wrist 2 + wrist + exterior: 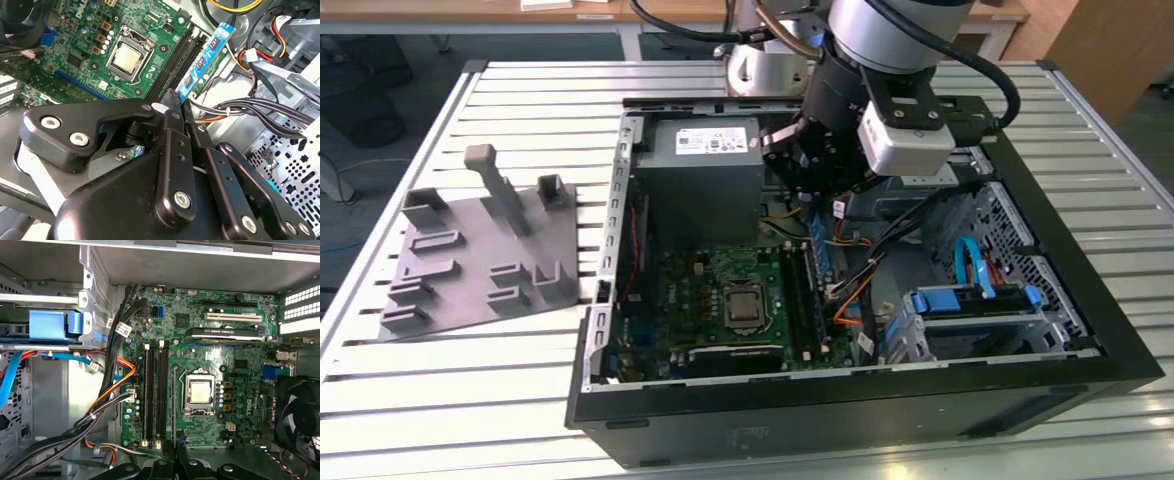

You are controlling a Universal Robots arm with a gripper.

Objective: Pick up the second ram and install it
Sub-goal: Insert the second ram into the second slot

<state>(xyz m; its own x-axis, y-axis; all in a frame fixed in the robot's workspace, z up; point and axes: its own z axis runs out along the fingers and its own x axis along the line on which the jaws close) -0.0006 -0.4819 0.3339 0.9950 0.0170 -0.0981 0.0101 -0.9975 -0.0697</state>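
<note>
From my station I see the gripper [177, 102] lowered into the open computer case [854, 400], its fingers [170, 145] drawn almost together and clamped on one end of the second ram [205, 60]. The blue stick reaches out past the fingertips and runs parallel to the long black memory slots [172, 55]. Taking the processor socket [125, 57] as my mark, the slots lie just beside it and the stick lies beyond them, on their side away from the socket, near the cable bundle [250, 107]. I cannot tell whether its lower edge touches the board. In the exterior view a grey holder [480, 250] sits well apart from the socket, outside the case on the slatted table [454, 400].
</note>
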